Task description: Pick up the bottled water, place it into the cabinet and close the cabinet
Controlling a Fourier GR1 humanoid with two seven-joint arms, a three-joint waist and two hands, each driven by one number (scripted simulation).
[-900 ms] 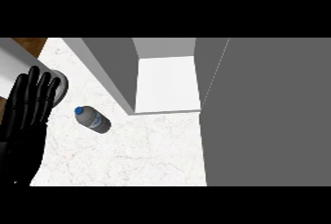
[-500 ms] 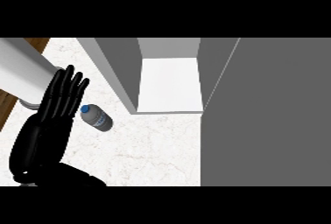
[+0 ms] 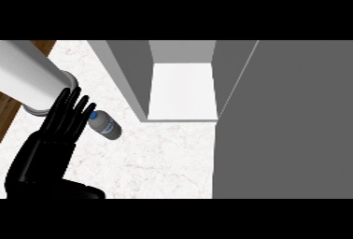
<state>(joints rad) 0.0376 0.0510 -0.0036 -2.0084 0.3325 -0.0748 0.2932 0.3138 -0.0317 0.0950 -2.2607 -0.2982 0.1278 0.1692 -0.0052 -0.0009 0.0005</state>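
Observation:
The bottled water point(image 3: 106, 125) stands upright on the white marble counter point(image 3: 158, 154), its blue cap on top. My left hand point(image 3: 59, 128) comes in from the lower left with straight fingers, open, its fingertips point(image 3: 81, 106) just left of the cap; I cannot tell whether they touch. It holds nothing. The cabinet point(image 3: 183, 91) stands open to the right of the bottle, showing a white inner floor between grey walls. Its grey door point(image 3: 286, 121) is swung open and fills the right side. My right hand is out of view.
A pale grey cylinder point(image 3: 31, 77) slants in from the upper left, ending behind my fingertips. The counter's left edge meets brown wood point(image 3: 8, 114). The cabinet's left wall point(image 3: 127, 77) stands close to the right of the bottle.
My left hand has moved right, from the counter's left edge to right beside the bottle's cap. The bottle has stayed where it was.

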